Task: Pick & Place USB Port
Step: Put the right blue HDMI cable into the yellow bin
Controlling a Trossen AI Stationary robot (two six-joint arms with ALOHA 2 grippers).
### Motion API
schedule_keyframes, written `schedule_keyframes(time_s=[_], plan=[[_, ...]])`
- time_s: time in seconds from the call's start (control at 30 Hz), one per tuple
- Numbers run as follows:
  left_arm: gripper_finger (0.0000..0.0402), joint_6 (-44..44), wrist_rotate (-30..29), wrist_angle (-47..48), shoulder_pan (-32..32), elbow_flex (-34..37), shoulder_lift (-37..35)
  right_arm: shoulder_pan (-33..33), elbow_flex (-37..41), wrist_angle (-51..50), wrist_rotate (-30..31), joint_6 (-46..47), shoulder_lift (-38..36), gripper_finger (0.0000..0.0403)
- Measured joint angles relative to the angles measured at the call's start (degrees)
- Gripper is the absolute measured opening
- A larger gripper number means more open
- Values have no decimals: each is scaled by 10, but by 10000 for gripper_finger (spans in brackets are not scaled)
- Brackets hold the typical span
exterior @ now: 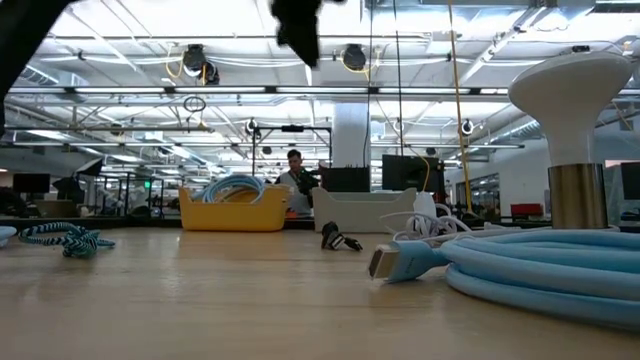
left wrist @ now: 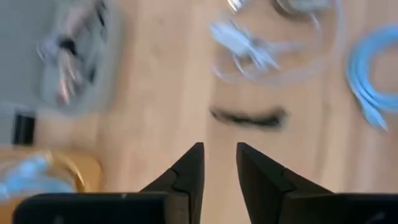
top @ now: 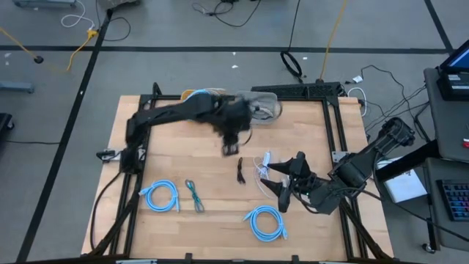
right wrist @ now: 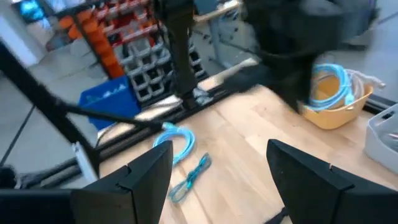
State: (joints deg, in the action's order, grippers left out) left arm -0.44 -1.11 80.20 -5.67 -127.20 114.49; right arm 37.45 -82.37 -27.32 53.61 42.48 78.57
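Left gripper (top: 230, 147) above table (top: 183, 161), fingers slightly parted, empty, black USB cable (top: 240, 171) near, right gripper (top: 282, 192) spread wide, empty

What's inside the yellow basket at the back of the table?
The yellow basket holds coiled light blue cable, poking above the rim. Anything lower down is hidden by the basket's wall.

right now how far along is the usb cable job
Already done: the grey bin at the table's far edge holds some cables, and the yellow bin a blue one. In hand: nothing; the left pincer hovers empty, fingers slightly apart, above the short black cable. The right pincer waits open by the white cable. Left: the black, white, teal and two blue cables remain on the table.
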Motion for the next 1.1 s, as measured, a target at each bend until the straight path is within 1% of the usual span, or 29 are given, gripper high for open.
schedule_keyframes(time_s=[0.13, 0.23, 0.37, 0.43, 0.53, 0.67, 0.77, 0.83, 0.9, 0.97, 1.03, 1.1], plan=[[78, -106, -67, 75, 95, 0, -35, 1, 0, -8, -30, -28, -13, 256], [66, -222, -118, 101, 167, 0, -48, 3, 0, -16, -52, -56, -22, 256], [49, -384, -126, 98, 249, 0, -47, 8, 0, -18, -89, -62, -38, 256], [42, -451, -143, 97, 290, 10, -47, 16, 0, -31, -98, -73, -42, 256], [33, -563, -156, 98, 339, 54, -47, 21, 0, -71, -108, -54, -45, 256], [32, -700, -156, 97, 394, 125, -45, 19, 1, -139, -177, 12, -48, 256], [37, -773, -153, 58, 426, 179, -46, 20, 32, -183, -222, 62, -47, 256], [37, -800, -151, 0, 434, 210, -46, 25, 66, -198, -251, 103, -46, 256], [36, -812, -156, -63, 436, 233, -46, 33, 108, -190, -280, 148, -46, 256], [36, -815, -157, -121, 436, 258, -46, 42, 159, -149, -309, 192, -46, 256], [39, -823, -159, -167, 433, 283, -46, 53, 209, -86, -327, 232, -46, 256], [44, -834, -168, -195, 428, 303, -46, 67, 252, -8, -331, 265, -46, 256]])
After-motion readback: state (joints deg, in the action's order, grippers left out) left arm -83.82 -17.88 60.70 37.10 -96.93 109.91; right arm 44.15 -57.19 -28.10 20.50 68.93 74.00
